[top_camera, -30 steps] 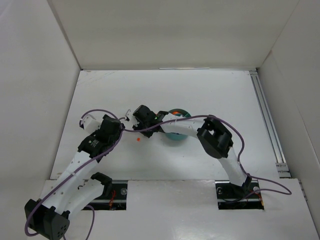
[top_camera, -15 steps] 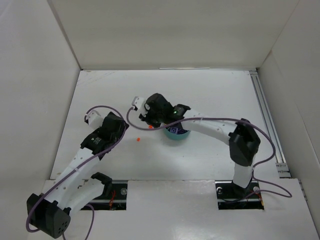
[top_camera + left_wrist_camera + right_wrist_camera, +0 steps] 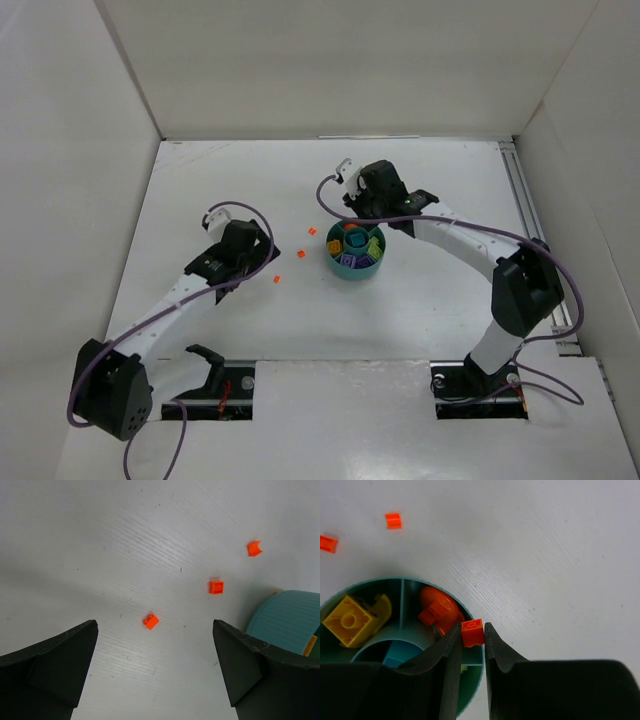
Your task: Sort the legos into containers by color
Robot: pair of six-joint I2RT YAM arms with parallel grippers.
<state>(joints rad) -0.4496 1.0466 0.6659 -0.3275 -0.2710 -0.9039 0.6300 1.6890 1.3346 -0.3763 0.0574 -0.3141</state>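
Note:
The teal dish (image 3: 347, 272) stands mid-table, with orange, yellow, purple and green legos lying in its wedge sections and teal in its round centre cup. My right gripper (image 3: 471, 629) is shut on a small orange brick (image 3: 472, 634), held just over the dish rim (image 3: 476, 681) beside the section with orange pieces (image 3: 438, 611). A yellow brick (image 3: 349, 620) lies in the neighbouring section. Three orange legos lie loose left of the dish (image 3: 151, 621) (image 3: 216, 587) (image 3: 254, 548). My left gripper (image 3: 154, 630) hangs open above the nearest one, with nothing between its fingers.
White walls close in the table on the left, back and right. A metal rail (image 3: 535, 240) runs along the right side. The right gripper (image 3: 372, 222) sits at the dish's far edge; the left gripper (image 3: 262, 262) is to its left.
The right arm has swung from left of the dish round to its far side, carrying the orange brick. The left arm has reached forward and right toward the loose orange pieces.

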